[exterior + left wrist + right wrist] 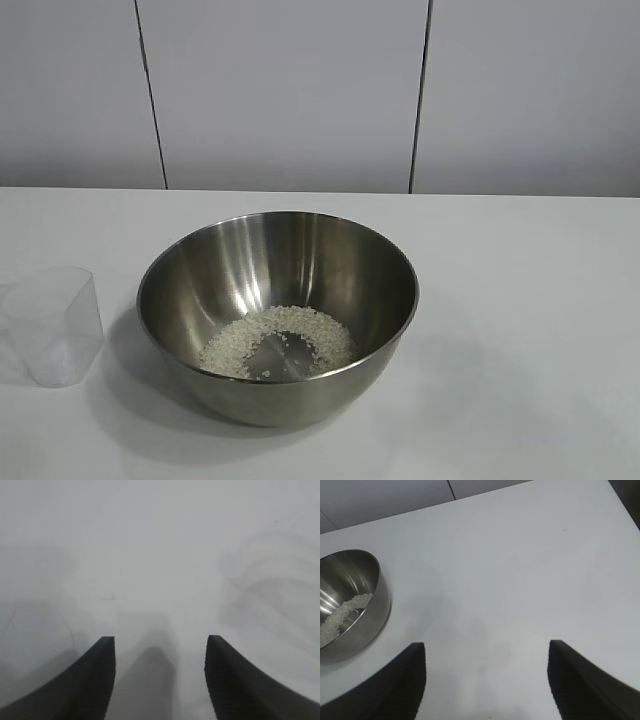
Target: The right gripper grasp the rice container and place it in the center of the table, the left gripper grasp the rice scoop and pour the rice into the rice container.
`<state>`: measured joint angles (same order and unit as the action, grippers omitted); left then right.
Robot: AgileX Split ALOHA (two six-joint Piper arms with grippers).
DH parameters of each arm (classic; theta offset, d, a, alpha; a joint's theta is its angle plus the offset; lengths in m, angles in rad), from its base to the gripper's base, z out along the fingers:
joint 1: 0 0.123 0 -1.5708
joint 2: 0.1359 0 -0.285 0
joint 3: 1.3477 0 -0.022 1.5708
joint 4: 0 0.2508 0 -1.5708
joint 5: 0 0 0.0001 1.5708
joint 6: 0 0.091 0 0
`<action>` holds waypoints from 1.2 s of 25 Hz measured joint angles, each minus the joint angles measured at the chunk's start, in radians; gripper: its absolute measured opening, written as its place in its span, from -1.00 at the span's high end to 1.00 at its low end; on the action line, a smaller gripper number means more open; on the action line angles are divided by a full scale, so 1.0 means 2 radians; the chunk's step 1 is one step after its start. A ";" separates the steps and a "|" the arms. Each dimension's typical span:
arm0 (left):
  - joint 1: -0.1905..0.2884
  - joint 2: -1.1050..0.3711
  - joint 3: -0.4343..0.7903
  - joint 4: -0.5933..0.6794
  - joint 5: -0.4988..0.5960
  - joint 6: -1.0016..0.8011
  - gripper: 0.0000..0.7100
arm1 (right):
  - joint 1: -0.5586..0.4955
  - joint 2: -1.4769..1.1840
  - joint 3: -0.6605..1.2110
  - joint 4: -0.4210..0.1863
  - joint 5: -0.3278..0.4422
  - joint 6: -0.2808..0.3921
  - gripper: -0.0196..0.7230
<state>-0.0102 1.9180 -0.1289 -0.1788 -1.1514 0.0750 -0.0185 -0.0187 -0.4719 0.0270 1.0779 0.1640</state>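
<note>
White rice, silver rice container

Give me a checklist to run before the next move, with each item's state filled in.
1. Large round stainless-steel bowl near the centre of the white tabletop: ok.
2. White rice grains inside the bowl: ok.
3. Small clear plastic cup on its side, apart from the bowl: ok.
4. Cup emptied: ok.
5. Left gripper open, holding nothing: ok.
6. Right gripper open, clear of the bowl: ok.
</note>
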 joint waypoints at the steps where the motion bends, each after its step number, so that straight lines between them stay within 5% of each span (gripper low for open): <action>1: 0.009 0.000 -0.006 0.009 0.000 -0.003 -0.08 | 0.000 0.000 0.000 0.000 0.000 0.000 -0.33; 9: 0.130 0.000 -0.098 0.112 0.009 -0.024 -0.08 | 0.000 0.000 0.000 0.000 0.000 0.000 -0.33; 13: 0.201 -0.001 -0.158 0.188 0.083 -0.076 -0.08 | 0.000 0.000 0.000 0.000 0.000 0.000 -0.33; 16: 0.223 -0.022 -0.197 0.252 0.133 -0.132 -0.08 | 0.000 0.000 0.000 0.000 0.000 0.000 -0.33; 21: 0.208 -0.140 -0.261 0.310 0.244 -0.172 -0.08 | 0.000 0.000 0.000 0.000 0.000 0.000 -0.33; 30: 0.097 -0.419 -0.278 0.332 0.480 -0.209 -0.08 | 0.000 0.000 0.000 0.000 0.000 0.000 -0.33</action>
<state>0.1848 1.0790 -0.6840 0.4857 -0.1911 -0.3438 -0.0185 -0.0187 -0.4719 0.0270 1.0779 0.1640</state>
